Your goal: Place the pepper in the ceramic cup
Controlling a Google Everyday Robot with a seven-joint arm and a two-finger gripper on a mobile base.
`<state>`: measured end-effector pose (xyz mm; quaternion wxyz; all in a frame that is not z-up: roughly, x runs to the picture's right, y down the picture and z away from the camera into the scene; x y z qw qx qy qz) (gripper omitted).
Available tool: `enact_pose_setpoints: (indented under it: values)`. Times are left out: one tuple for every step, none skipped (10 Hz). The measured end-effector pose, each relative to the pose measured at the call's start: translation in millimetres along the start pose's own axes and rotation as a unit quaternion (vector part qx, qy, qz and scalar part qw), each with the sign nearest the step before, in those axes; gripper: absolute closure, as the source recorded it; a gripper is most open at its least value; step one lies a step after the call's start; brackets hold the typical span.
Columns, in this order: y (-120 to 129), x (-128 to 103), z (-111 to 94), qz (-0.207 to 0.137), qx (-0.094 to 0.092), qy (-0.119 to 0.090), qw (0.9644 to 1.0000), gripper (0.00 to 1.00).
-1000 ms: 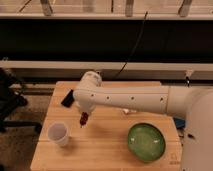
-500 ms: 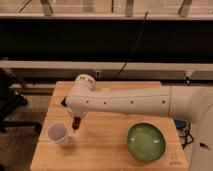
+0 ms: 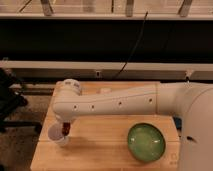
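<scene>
The white ceramic cup [image 3: 57,136] stands near the front left of the wooden table [image 3: 100,150]. My gripper [image 3: 65,127] hangs from the white arm at the cup's right rim, just above it. It is shut on the small dark red pepper [image 3: 65,129], whose tip hangs at the cup's rim. The arm hides part of the cup's top and the table's far side.
A wide green bowl [image 3: 145,141] sits at the front right of the table. My white arm [image 3: 125,102] stretches across the middle of the table from the right. A dark chair [image 3: 10,100] stands to the left of the table.
The gripper with the pepper has moved left and toward the front, from the table's middle to the cup's rim. The cup and bowl have not moved.
</scene>
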<state>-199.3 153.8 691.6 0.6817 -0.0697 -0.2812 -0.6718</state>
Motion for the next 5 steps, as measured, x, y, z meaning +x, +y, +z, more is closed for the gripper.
enact_pose_setpoints:
  values:
    - [-7.7, 0.8, -0.1, -0.008, 0.002, 0.001, 1.0000, 1.00]
    - [-16.1, -0.3, 1.1, -0.018, 0.003, -0.001, 0.9998, 1.00]
    - [-20.5, 1.1, 1.2, -0.025, 0.004, -0.001, 0.9997, 1.00]
    - [-25.9, 1.3, 1.9, -0.031, 0.005, -0.002, 0.9995, 1.00]
    - [-28.9, 0.7, 2.7, -0.035, 0.006, -0.003, 0.9994, 0.98]
